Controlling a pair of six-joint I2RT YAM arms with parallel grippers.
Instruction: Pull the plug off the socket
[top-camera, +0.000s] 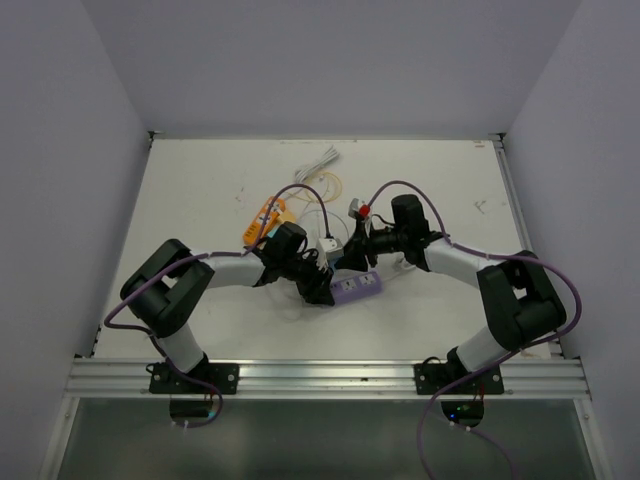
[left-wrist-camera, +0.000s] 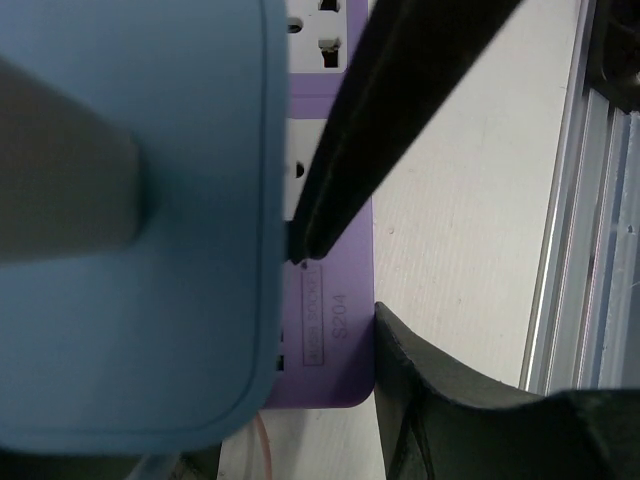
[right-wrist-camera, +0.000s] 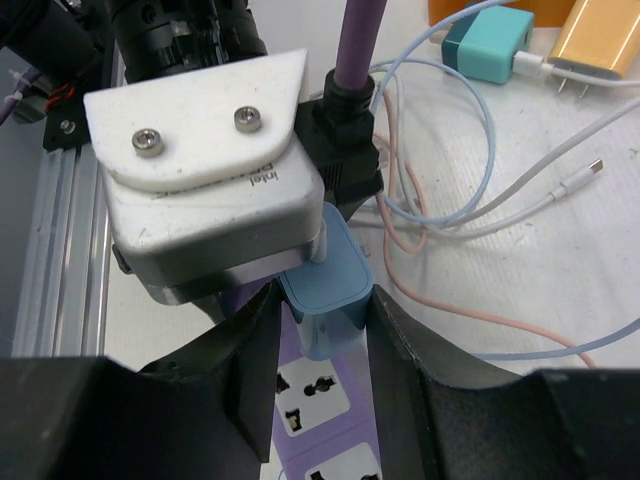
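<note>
My right tool (right-wrist-camera: 325, 305) is clamped on the light-blue rounded plastic plug (right-wrist-camera: 330, 275). Its two black fingers (right-wrist-camera: 250, 350) press against the plug's opposite sides. The plug is in the air above the purple plastic power strip (right-wrist-camera: 312, 395), at the end of the strip farthest from my right wrist. Its base is clear of the strip's face, and its pins are out of the socket.

My left tool (top-camera: 318, 284) is closed on the same strip. In the left wrist view one of its black fingers (left-wrist-camera: 440, 410) touches the long edge of the strip near its rounded end. The other finger is hidden behind the plug. The grey-and-white camera housing (right-wrist-camera: 205, 190) of my left wrist hangs right over the plug.

The strip lies flat on the white surface (top-camera: 200, 180), near the middle and between my two arms. Beyond it lie loose white cables (right-wrist-camera: 480, 215) and a thin pink cable (right-wrist-camera: 470, 305). A teal square charger (right-wrist-camera: 490, 45) and a gold charger (right-wrist-camera: 600, 40) rest side by side farther back.
</note>
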